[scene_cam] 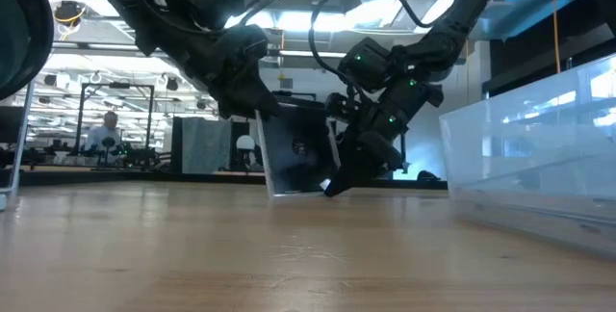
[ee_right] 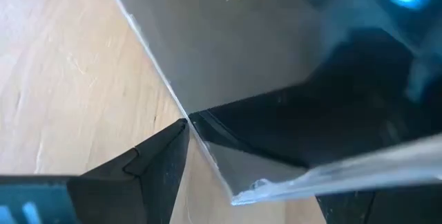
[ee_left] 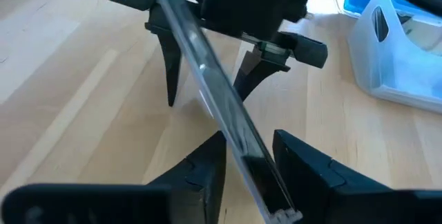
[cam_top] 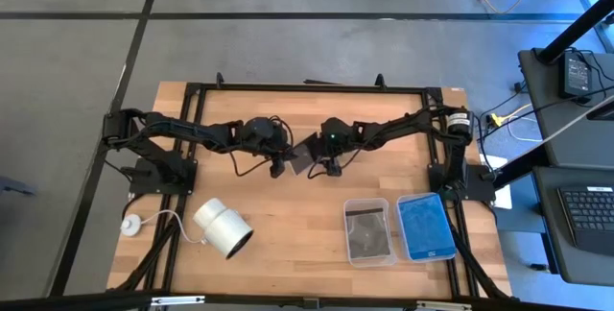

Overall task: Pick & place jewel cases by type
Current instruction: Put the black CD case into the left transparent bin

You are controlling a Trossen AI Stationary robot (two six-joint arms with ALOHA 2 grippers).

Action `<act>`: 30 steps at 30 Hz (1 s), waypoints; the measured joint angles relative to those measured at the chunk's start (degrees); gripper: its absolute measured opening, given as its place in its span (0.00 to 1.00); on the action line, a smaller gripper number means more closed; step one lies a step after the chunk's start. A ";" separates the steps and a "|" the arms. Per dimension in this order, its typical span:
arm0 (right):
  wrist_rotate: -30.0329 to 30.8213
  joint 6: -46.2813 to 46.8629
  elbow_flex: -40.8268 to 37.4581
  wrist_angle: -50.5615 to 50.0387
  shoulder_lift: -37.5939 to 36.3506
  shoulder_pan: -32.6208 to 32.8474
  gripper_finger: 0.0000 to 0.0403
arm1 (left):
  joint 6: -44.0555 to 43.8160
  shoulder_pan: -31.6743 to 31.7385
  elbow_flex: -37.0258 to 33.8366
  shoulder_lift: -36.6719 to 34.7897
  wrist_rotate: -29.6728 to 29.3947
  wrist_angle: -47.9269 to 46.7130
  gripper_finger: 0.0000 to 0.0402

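Mid-table, toward the far edge, both grippers meet on one grey case (cam_top: pixel 301 155): left gripper (cam_top: pixel 278 166) closing around its edge, right gripper (cam_top: pixel 323 168) part open around it.

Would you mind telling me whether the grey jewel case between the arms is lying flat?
No: the grey jewel case stands tilted on edge on the table.

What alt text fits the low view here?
A dark grey, clear square plastic jewel case stands tilted on edge above the wooden table, between two dark robot arms: the left claw and the right claw. A clear rectangular plastic tray sits at right.
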 joint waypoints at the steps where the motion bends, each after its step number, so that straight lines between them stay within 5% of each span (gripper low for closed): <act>1: 0.97 -0.11 0.01 -0.14 -0.04 0.21 0.67 | 0.28 0.00 0.00 -0.02 -0.04 0.02 0.28; 17: 7.97 3.25 -0.48 -18.43 -12.80 4.67 0.67 | 2.63 -0.05 0.01 -0.04 0.45 -0.39 0.11; 30: 4.65 24.99 -0.37 -25.71 -32.76 3.67 0.67 | 6.93 -0.36 0.00 -0.04 2.74 0.73 0.08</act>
